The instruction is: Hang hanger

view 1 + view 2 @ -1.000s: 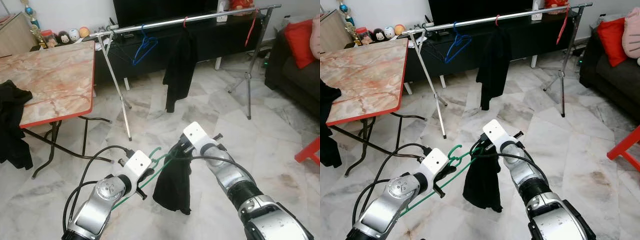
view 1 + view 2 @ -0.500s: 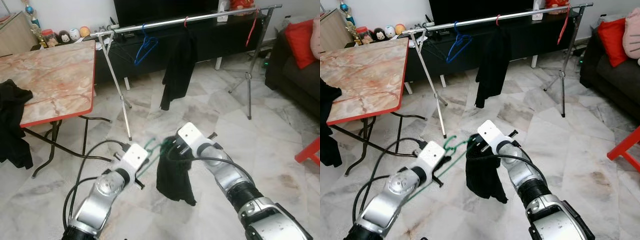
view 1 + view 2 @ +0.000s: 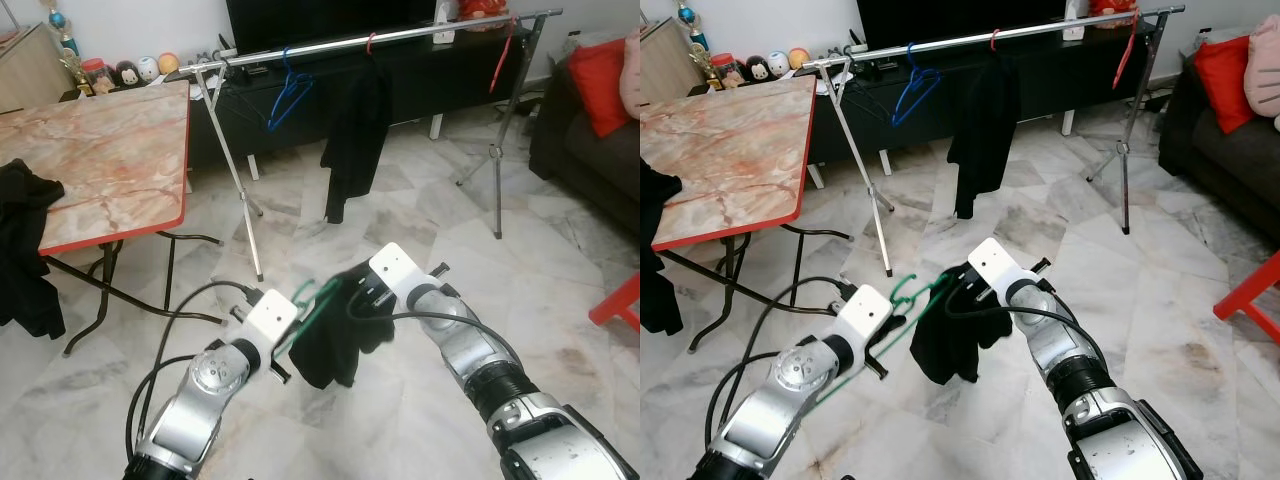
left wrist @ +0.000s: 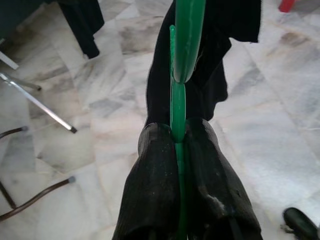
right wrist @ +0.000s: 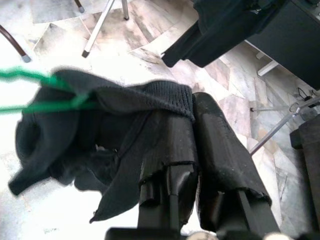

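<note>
A green wire hanger (image 3: 312, 305) sits low in front of me, pinched by my left gripper (image 4: 175, 137), which is shut on its wire. A black garment (image 3: 335, 330) is draped on the hanger and bunched between both arms. My right gripper (image 5: 192, 112) is shut on the garment's ribbed edge (image 5: 165, 95), just right of the hanger's hook. Behind stands the silver clothes rail (image 3: 400, 35), carrying a blue hanger (image 3: 288, 90), a black garment on a red hanger (image 3: 355, 130) and another red hanger (image 3: 503, 50).
A marble-topped folding table with a red rim (image 3: 110, 150) stands to the left, dark clothing (image 3: 25, 250) hanging off its edge. A dark sofa with a red cushion (image 3: 600, 85) is on the right, a red stool (image 3: 620, 300) near it. Marble floor lies between me and the rail.
The black garment has swung up from hanging straight down and now bunches sideways toward the left. My right gripper has stayed where it was. The left gripper keeps its hold.
</note>
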You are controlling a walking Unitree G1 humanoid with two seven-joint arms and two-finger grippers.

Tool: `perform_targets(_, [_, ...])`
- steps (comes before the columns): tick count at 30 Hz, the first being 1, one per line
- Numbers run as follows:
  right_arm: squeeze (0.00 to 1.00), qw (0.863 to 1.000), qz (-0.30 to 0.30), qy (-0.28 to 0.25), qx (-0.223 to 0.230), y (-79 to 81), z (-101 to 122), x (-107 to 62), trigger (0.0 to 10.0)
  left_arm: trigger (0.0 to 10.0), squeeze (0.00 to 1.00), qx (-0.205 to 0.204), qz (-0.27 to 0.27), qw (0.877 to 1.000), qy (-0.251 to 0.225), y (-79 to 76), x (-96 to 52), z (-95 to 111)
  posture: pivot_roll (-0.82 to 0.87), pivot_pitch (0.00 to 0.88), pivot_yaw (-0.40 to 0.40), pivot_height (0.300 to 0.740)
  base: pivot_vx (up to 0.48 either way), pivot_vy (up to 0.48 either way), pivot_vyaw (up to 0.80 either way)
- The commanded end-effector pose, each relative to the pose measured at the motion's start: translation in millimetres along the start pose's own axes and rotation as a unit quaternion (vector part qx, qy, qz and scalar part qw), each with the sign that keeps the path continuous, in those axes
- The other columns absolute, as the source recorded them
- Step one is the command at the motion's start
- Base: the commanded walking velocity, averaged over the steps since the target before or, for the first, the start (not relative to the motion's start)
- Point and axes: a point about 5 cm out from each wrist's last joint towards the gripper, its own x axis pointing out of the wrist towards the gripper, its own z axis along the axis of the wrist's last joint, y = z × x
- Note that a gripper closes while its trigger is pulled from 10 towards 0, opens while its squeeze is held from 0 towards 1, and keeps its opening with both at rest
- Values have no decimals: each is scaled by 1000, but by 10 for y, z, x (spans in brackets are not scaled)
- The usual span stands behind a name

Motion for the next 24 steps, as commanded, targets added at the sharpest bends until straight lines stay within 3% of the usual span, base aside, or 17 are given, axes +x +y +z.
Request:
perform_targets(1, [0, 1000, -2, -21, -1, -33, 143, 25, 10000, 10000, 0, -1, -8, 1000, -19, 1, -28, 79, -94, 0, 94, 740, 0, 0, 0])
perform_targets(13, [0, 999, 21, -33, -7, 32, 222, 49, 10000, 10000, 0, -30, -56, 997, -48, -101, -37, 164, -91, 0, 91, 740, 0, 0, 0])
perform_targets(18, [0, 999, 26, -25, -6, 70, 191, 49, 10000, 10000, 0, -50, -100, 992, -65, -199, -65, 227, -90, 0, 91, 740, 0, 0, 0])
perform_targets(24, [0, 999, 28, -29, -4, 80, 215, 43, 10000, 10000, 0, -21, -63, 997, -33, -150, -10, 151, -91, 0, 90, 740, 0, 0, 0])
